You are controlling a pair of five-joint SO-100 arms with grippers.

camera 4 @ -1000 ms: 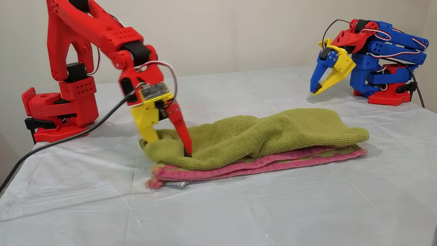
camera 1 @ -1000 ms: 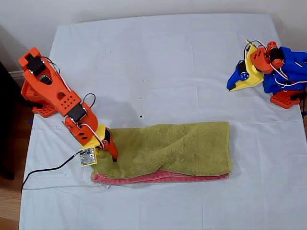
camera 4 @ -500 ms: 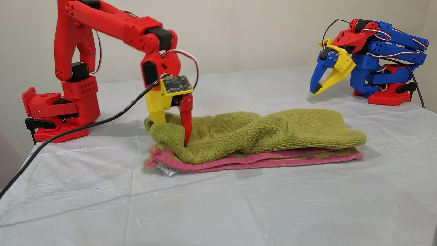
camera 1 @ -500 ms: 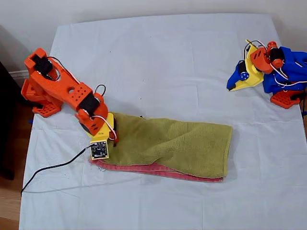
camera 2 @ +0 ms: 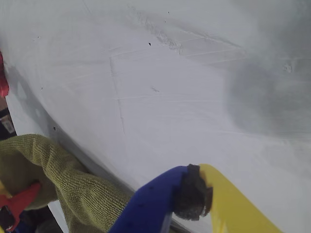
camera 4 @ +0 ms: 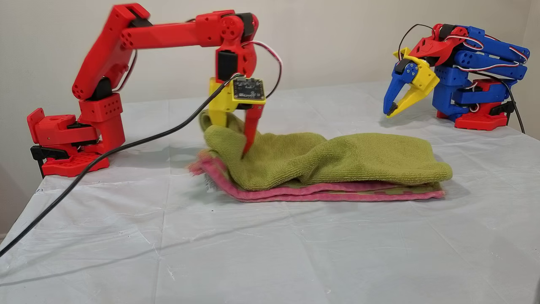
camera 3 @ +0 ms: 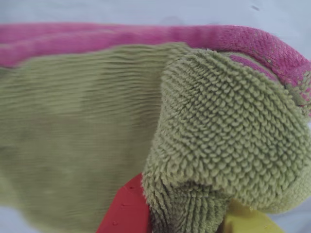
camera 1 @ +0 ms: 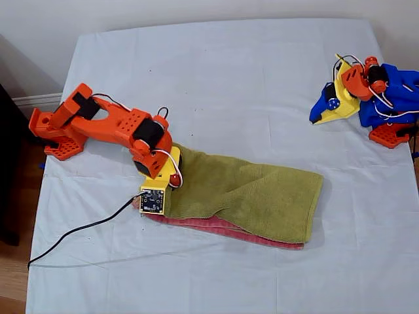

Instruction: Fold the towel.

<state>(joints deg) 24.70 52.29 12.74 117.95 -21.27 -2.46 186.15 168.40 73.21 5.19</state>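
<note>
**Towel end pinched and lifted, far gripper parked**

Near edge of table sheet bare and wrinkled in other view; black cable trailing across it toward red arm.

Towel lying mid-table, doubled lengthwise: olive-green layer on top, pink-red hem peeking out beneath along near edge. Runs from second gripper across to exterior view's right, slightly skewed (end toward exterior view's right sits lower in that frame). That end flat on sheet; other end raised off it.

Second gripper on red arm, clamped on raised green end of towel: red finger pressing outer face, yellow finger behind the cloth. Second wrist view confirms: fold of terry looped between red and yellow tips, pink hem beyond. Gripper pointing straight down, small circuit board on its near face. Arm reaching over from base at exterior view's left.

First gripper on blue arm, farther back at exterior view's right, well apart from towel, above bare sheet. Blue and yellow tips nearly touching in first wrist view, nothing between them. Arm folded back over its base.
</note>
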